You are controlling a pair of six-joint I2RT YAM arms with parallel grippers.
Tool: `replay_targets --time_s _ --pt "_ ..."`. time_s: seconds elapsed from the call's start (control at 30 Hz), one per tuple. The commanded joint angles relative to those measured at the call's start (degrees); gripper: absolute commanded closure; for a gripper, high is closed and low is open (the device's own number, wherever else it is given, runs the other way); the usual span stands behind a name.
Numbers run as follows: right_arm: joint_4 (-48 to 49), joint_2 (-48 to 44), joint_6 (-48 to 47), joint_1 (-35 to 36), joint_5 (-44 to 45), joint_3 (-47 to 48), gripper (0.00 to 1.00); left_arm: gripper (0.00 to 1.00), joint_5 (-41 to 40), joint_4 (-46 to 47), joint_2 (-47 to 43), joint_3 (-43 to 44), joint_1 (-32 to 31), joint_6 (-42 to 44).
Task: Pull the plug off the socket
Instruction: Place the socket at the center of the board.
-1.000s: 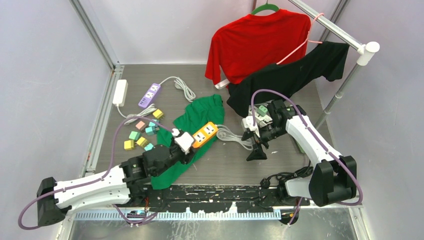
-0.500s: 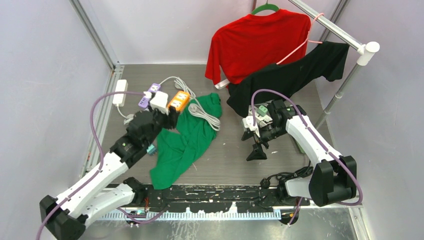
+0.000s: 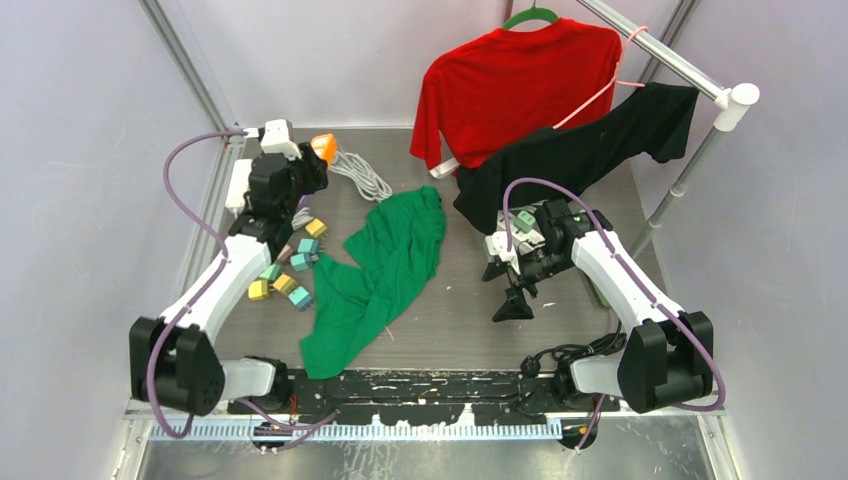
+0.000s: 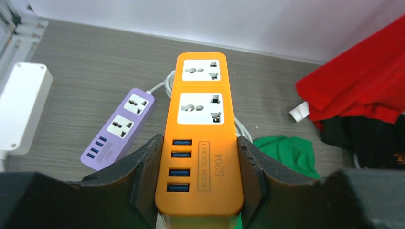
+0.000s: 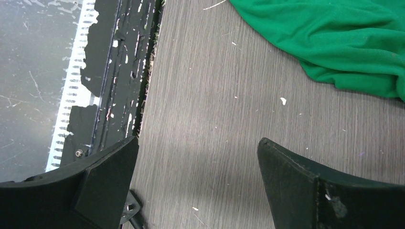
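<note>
Green cloth crumpled on the grey bench. Left of the cloth: small blocks scattered, yellow, green, pink, teal. Beyond the cloth, to the right: red shirt on a green hanger, black shirt just beside, both hung from a metal rail. Beyond the cloth, to the left: purple power strip lying flat, white box further left.

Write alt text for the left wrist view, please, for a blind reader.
The left gripper clamps an orange power strip by its sides, both sockets facing the camera and empty. Below it on the grey table lie a purple power strip and a white block, with a red garment and green cloth at right.
</note>
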Motion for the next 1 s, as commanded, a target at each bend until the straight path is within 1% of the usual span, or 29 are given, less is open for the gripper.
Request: replay_targets --time_s 0.0,0.07,0.2,0.4,0.47,0.6,0.67,0.7,0.8,0.83,0.9,0.97 --pt "-1.05 -1.20 -1.30 -0.22 -2.25 0.12 0.00 1.00 2.44 9.17 6.04 -1.39 1.07 -3.54" --pt "-1.12 -1.07 -1.48 -0.29 -2.32 0.01 0.00 1.00 2.67 8.75 9.59 -2.00 1.14 -3.95" --pt "-1.30 -0.67 -1.82 -0.21 -2.34 -0.04 0.00 1.00 1.60 4.70 17.43 -0.23 1.37 -5.60" --pt "-1.30 -0.37 -1.92 -0.26 -2.24 0.00 0.00 1.00 1.73 4.32 23.85 0.41 1.72 -6.90" --pt "-1.32 -0.12 -1.95 -0.21 -2.21 -0.04 0.00 1.00 2.58 1.19 26.62 2.57 1.66 -7.14" --pt "-1.40 0.12 -2.02 -0.21 -2.09 -0.08 0.00 0.95 4.37 -3.94 31.14 6.38 1.71 -7.99" --pt "-1.32 0.08 -2.02 -0.21 -2.08 -0.06 0.00 0.87 4.89 -4.09 32.06 6.68 1.74 -8.71" --pt "-1.39 0.05 -2.02 -0.21 -2.00 -0.05 0.00 0.77 4.68 -4.18 32.31 6.72 1.74 -9.20" --pt "-1.41 0.10 -2.04 -0.27 -1.91 -0.08 0.00 0.42 4.16 -6.90 32.43 8.24 1.74 -10.30" --pt "-1.33 0.08 -2.01 -0.22 -1.79 -0.11 0.00 0.34 3.99 -8.16 32.30 8.97 1.75 -10.62" --pt "-1.37 0.13 -2.03 -0.24 -1.70 -0.08 0.00 0.23 3.63 -10.90 31.84 10.98 1.75 -11.42" --pt "-1.32 0.15 -2.08 -0.23 -1.59 -0.10 0.00 0.17 3.39 -13.75 31.21 12.81 1.74 -12.38"
